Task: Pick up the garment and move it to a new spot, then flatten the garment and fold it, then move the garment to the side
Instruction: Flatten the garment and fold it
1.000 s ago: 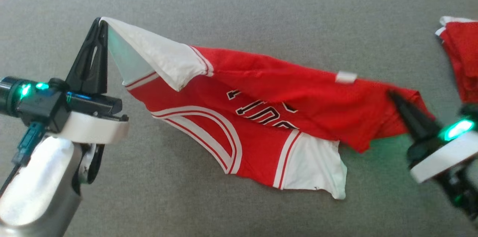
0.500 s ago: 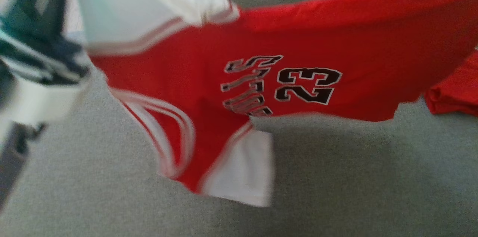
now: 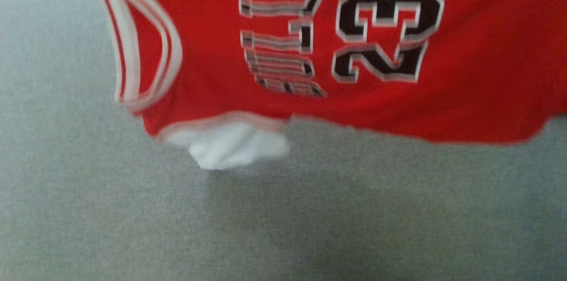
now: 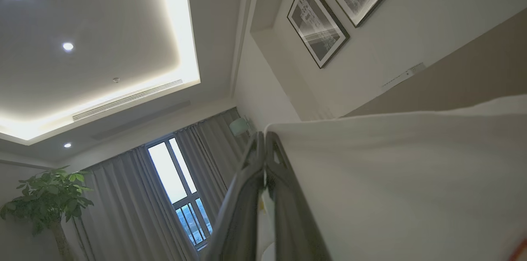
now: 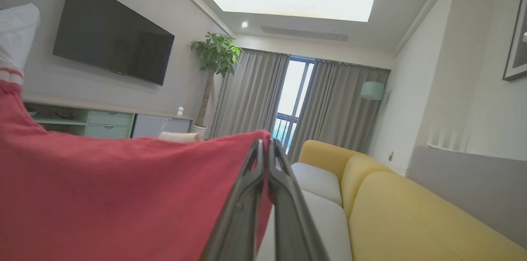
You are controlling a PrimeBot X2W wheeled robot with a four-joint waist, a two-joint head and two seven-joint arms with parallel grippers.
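The garment is a red jersey with white trim and a black 23. It hangs in the air across the top of the head view, its lower edge and a white corner dangling above the grey cushion. In the left wrist view my left gripper is shut on the white part of the garment, which stretches off to the right. Seen from the right wrist, my right gripper is shut on a red corner of the garment, and the cloth spreads to the left.
The grey cushion lies below the hanging cloth. A yellow sofa with pale seat pads stands to the right in the right wrist view. A wall television, a potted plant and grey curtains are farther off.
Both grippers have lifted the garment off the cushion and spread it in the air. The head view has shifted, and the jersey now hangs closer and higher in it.
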